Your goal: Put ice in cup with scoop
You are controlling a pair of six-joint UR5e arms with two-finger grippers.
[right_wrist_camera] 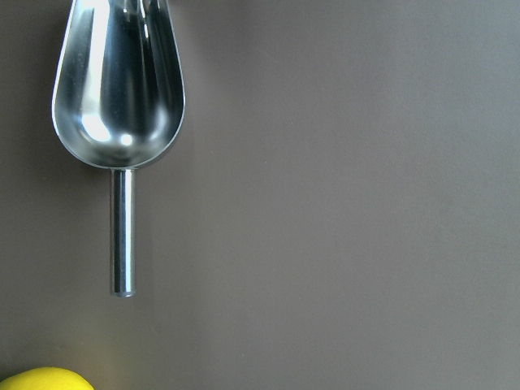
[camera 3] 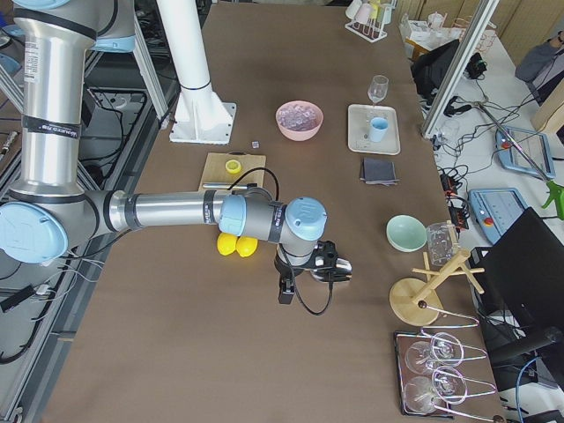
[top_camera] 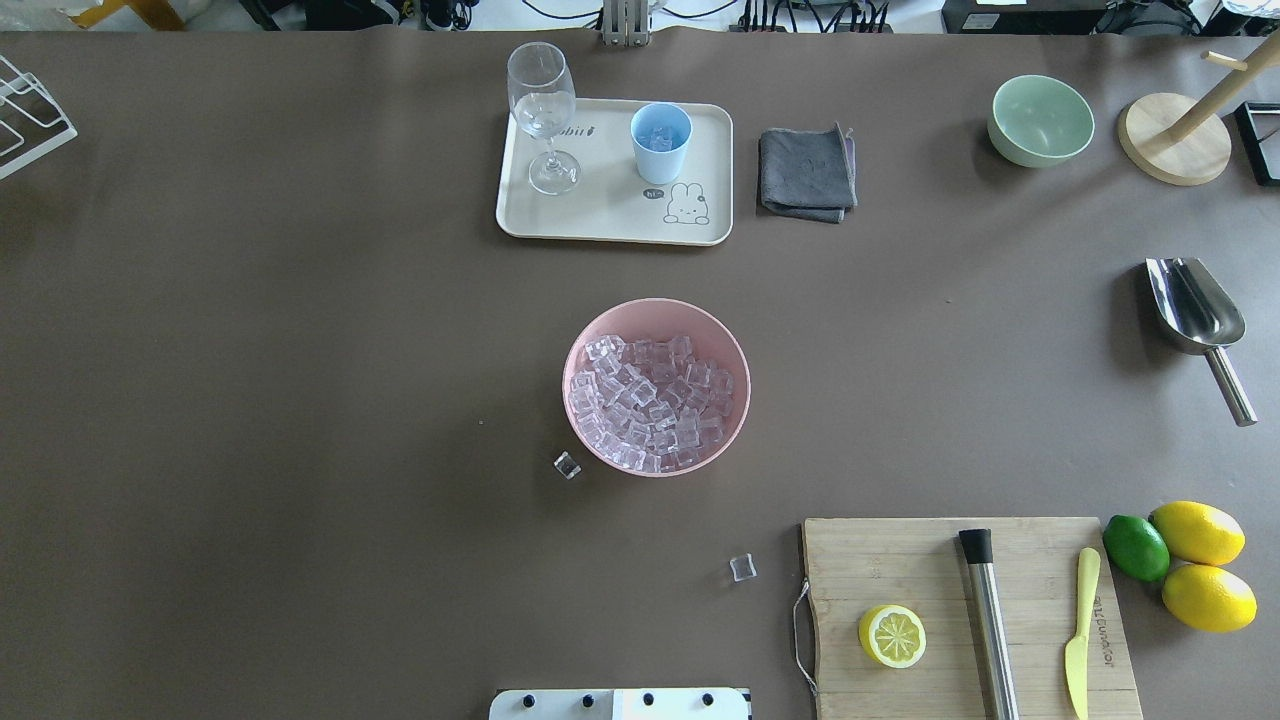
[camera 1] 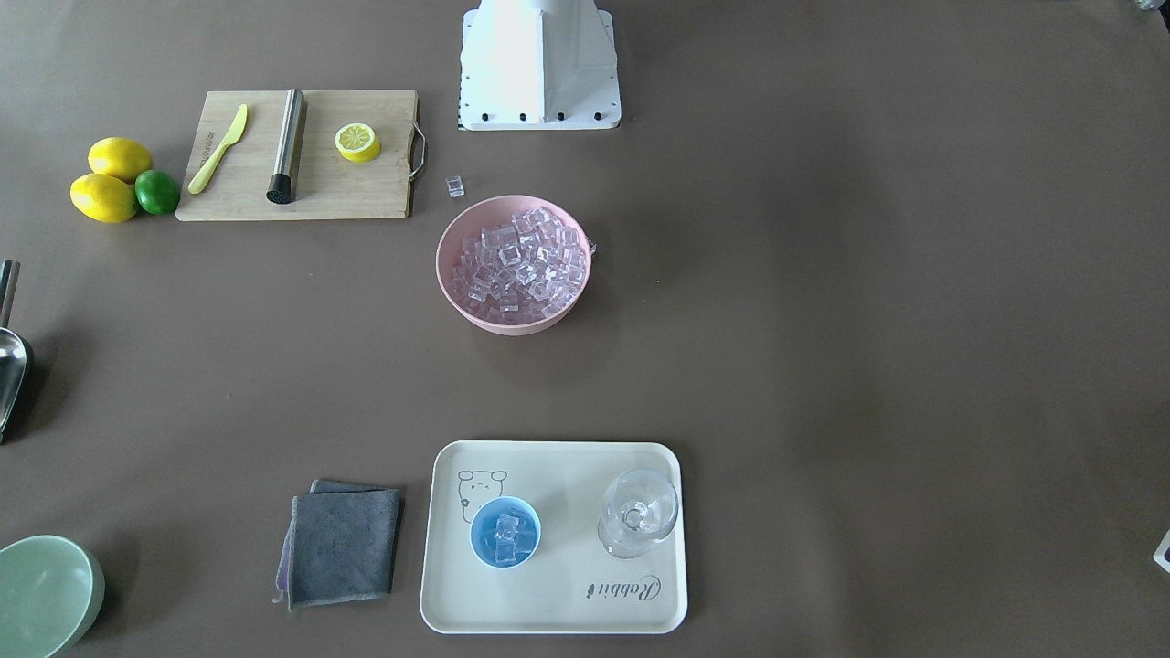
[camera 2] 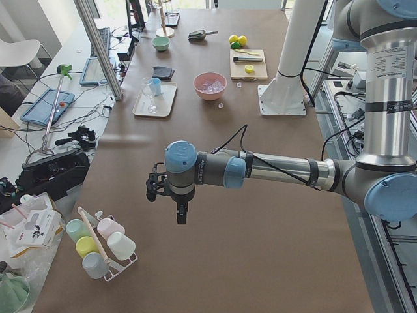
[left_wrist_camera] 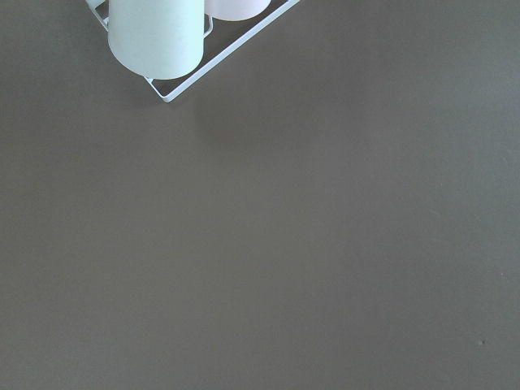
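The ice point(top_camera: 652, 402) fills a pink bowl point(top_camera: 735, 345) at the table's middle, also in the front view point(camera 1: 516, 265). Two loose cubes point(top_camera: 567, 465) point(top_camera: 742, 568) lie on the table near it. The light-blue cup point(top_camera: 661, 142) stands on a cream tray point(top_camera: 600, 215) and holds a few cubes point(camera 1: 505, 535). The steel scoop point(top_camera: 1195, 310) lies empty on the table at the right, and shows in the right wrist view point(right_wrist_camera: 118, 89). My right gripper point(camera 3: 337, 263) hovers above it; I cannot tell if it is open. My left gripper point(camera 2: 152, 190) hovers far off at the table's left end; I cannot tell its state.
A stemmed glass point(top_camera: 543, 110) stands on the tray beside the cup. A grey cloth point(top_camera: 806, 172), a pale-green bowl point(top_camera: 1040, 120) and a wooden stand point(top_camera: 1175, 140) lie at the back right. A cutting board point(top_camera: 960, 610) with a lemon half, rod and knife sits front right, lemons point(top_camera: 1198, 532) beside it. A mug rack point(left_wrist_camera: 175, 41) is at the left end.
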